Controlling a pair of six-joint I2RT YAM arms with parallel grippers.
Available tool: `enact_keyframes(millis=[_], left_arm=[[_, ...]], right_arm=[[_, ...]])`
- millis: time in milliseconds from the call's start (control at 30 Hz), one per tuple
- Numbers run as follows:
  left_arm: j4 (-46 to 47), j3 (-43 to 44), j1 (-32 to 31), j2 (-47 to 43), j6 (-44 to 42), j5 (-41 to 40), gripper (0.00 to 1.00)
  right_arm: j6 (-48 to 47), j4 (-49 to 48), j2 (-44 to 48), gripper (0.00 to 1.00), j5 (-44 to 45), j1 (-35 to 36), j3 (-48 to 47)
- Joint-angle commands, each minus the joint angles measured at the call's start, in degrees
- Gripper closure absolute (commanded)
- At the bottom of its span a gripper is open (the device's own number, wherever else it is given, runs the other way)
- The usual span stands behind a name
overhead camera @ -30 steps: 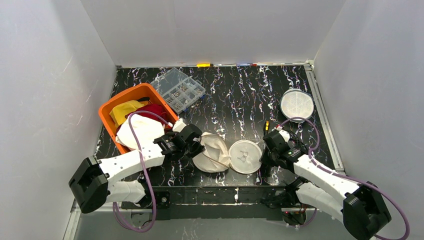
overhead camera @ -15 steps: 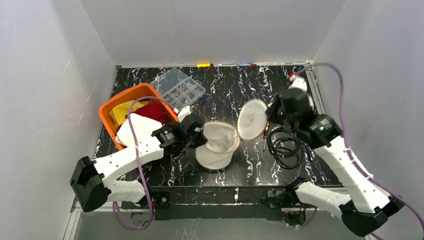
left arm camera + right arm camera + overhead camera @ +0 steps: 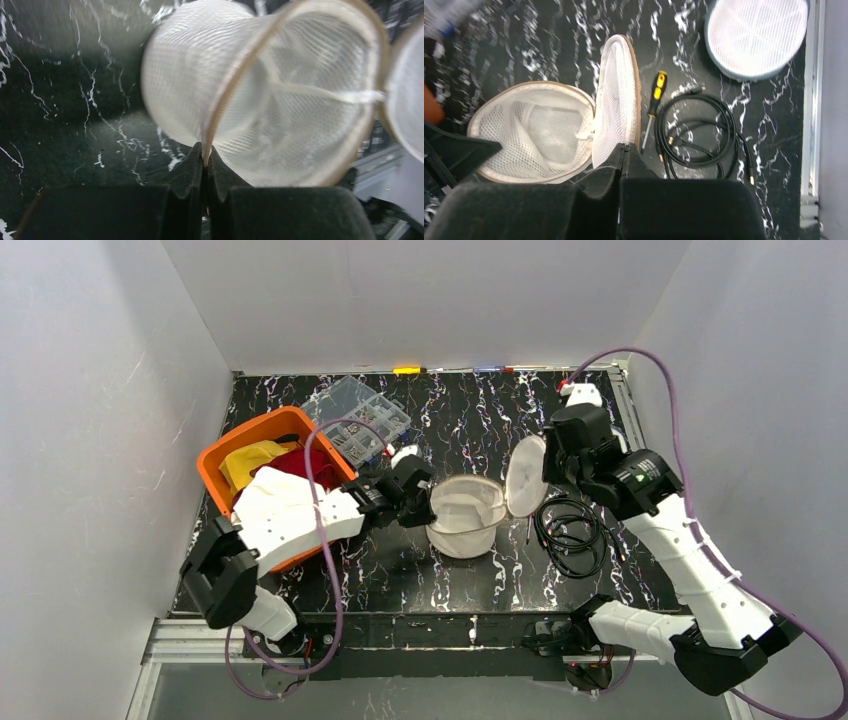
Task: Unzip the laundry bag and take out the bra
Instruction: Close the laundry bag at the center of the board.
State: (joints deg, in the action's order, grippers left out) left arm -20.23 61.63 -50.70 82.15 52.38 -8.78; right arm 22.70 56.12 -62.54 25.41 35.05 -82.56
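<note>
Top external view: laundry bag was lifted from the table's near edge toward centre, and its lid had swung open. Left gripper pinched its rim, right gripper the lid. Bra stayed inside, reachable.

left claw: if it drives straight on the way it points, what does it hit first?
The mesh laundry bag: the left claw is shut on its rim, so going on pushes straight into the bag's netting. The round flap likely comes next, though depth is unclear.
</note>
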Motion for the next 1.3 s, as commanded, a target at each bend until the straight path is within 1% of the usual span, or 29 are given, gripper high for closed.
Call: enact_keyframes(millis=[0, 100, 233, 333, 400, 433, 467, 533, 633, 733, 833, 967, 1100, 1167, 1267], left_arm=[[4.9, -3.1, 0.2, 1.8, -0.3, 3.6, 1.0], [4.9, -2.2, 0.2, 2.3, -0.6, 3.9, 1.0], [2.6, -0.2, 0.2, 2.0, -1.4, 4.2, 0.99], [0.4, 0.4, 0.2, 0.6, -2.0, 4.0, 0.84], [-0.1, -0.1, 0.2, -0.9, -2.6, 4.0, 0.73], [-0.5, -0.4, 0.2, -1.8, -2.7, 3.7, 0.66], [-0.9, -0.6, 0.2, -2.5, -2.9, 3.2, 0.62], [-1.7, -0.9, 0.3, -4.2, -3.6, 1.7, 0.55], [-3.0, -0.6, 0.7, -4.9, -5.3, -1.1, 0.53], [-3.8, 1.3, 1.5, -3.3, -7.0, -1.9, 0.53], [-4.2, 3.5, 1.8, -0.4, -8.4, -1.1, 0.55], [-2.6, 4.4, 1.9, 3.0, -8.6, 1.3, 0.64], [0.4, 2.8, 1.9, 3.5, -7.8, 2.9, 0.71], [0.8, 2.1, 1.9, 3.7, -7.9, 2.7, 0.79], [1.5, 0.9, 1.9, 3.8, -8.5, 2.3, 0.95]], right_arm=[[-1.4, -1.5, 1.9, 0.99, 2.5, 0.2, 4.6], [-1.9, -1.4, 1.8, 0.99, 3.2, 0.3, 4.9], [-2.9, -0.9, 0.4, 0.99, 2.2, 0.3, 2.3], [-3.9, -0.5, -0.7, 0.99, 1.1, 0.4, 1.4], [-4.3, -0.6, -0.9, 0.99, 1.0, 0.5, 2.0], [-4.5, -0.7, -0.8, 0.99, 1.0, 0.5, 2.7], [-4.6, -0.9, -0.6, 0.99, 1.0, 0.5, 3.3], [-4.7, -1.1, -0.2, 0.99, 0.9, 0.5, 4.3], [-4.8, -1.4, 0.4, 0.99, 0.5, 0.7, 5.4], [-4.9, -1.7, 0.9, 0.99, 0.0, 0.7, 6.1], [-5.1, -1.9, 1.2, 0.99, -0.8, 0.8, 6.5], [-5.1, -2.4, 1.1, 0.99, -2.7, 1.2, 6.6], [-4.7, -2.4, 0.3, 0.99, -3.2, 2.5, 6.1], [-4.2, -2.9, 0.1, 0.99, -3.5, 3.5, 5.9], [-3.1, -5.7, 0.5, 0.99, -6.9, 4.7, 6.0]])
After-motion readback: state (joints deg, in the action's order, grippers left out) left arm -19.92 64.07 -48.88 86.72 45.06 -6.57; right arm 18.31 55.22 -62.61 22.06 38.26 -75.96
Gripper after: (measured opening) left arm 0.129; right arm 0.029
